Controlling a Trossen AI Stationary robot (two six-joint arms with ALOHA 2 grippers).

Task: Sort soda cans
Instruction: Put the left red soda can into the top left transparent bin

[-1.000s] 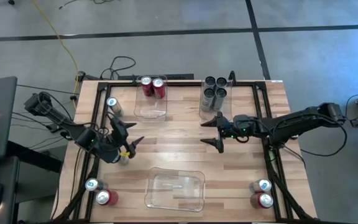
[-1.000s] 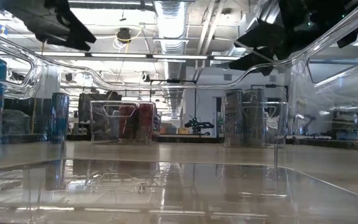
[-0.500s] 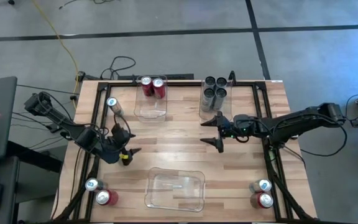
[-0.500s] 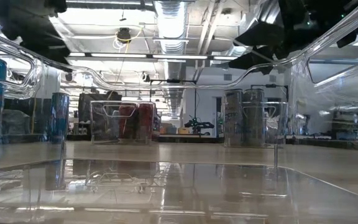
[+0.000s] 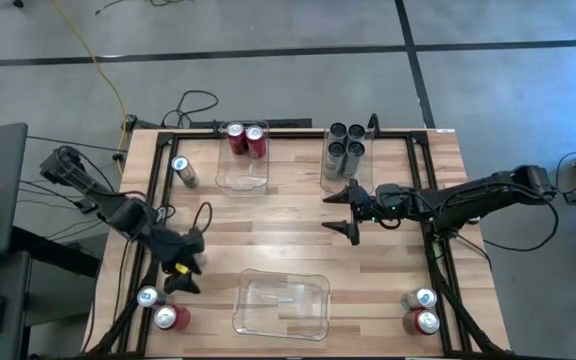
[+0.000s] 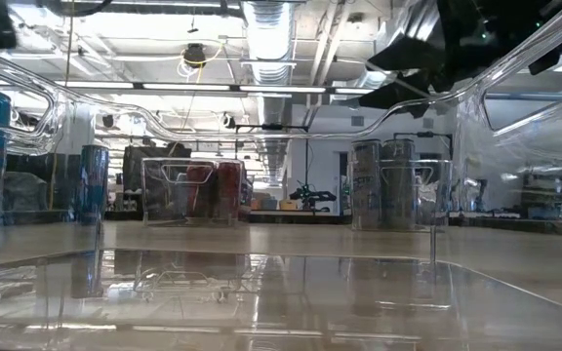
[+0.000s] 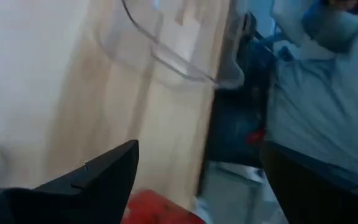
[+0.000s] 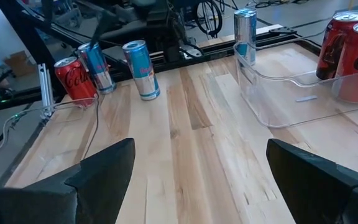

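Observation:
My left gripper (image 5: 183, 268) hangs open over the table's near-left part, close to a red can (image 5: 173, 318) and a silver-blue can (image 5: 148, 296); its wrist view shows a red can (image 7: 160, 210) between its fingers' ends, untouched. Another silver-blue can (image 8: 140, 68) stands free on the wood. My right gripper (image 5: 351, 212) waits open at mid-table. Two red cans (image 5: 246, 138) stand in the far clear bin (image 5: 243, 172). Several dark grey cans (image 5: 344, 142) stand in the far right bin. One silver-blue can (image 5: 180, 170) stands far left.
An empty clear bin (image 5: 280, 303) sits at the near edge, in the middle. A silver can (image 5: 423, 298) and a red can (image 5: 426, 322) stand at the near right corner. A black frame (image 5: 433, 200) borders the table. Bare wood lies between the bins.
My left gripper has swung toward the table's near-left corner and rolled about its own line, staying open. It has left the top of the low view.

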